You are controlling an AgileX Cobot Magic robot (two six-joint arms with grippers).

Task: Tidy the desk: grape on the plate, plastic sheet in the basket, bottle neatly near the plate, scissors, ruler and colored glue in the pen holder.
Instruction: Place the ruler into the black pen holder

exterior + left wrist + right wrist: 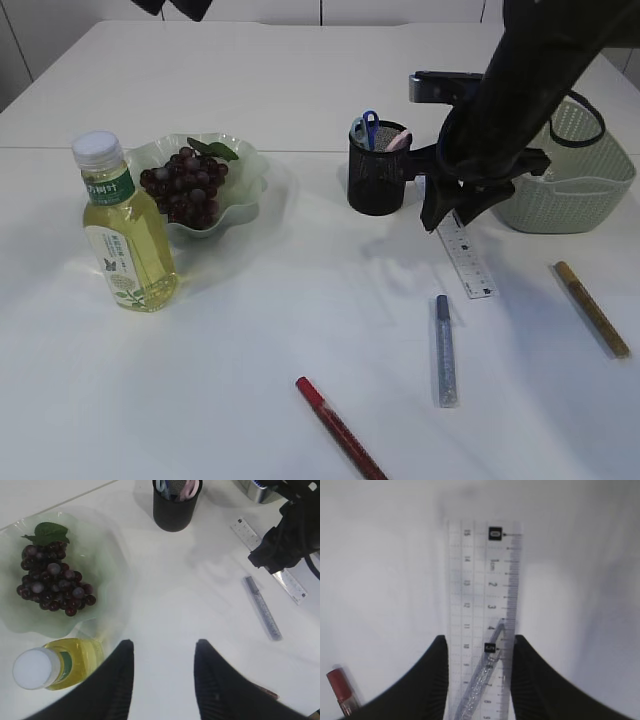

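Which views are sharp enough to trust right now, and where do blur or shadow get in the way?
Exterior view: evenly lit and sharp; the right arm is a dark silhouette over the ruler's top end. Left wrist view: grapes and pen holder clear, the near left gripper fingers soft. Right wrist view: ruler markings readable between the right gripper fingers, the red glue pen slightly blurred, faint shadow at top.
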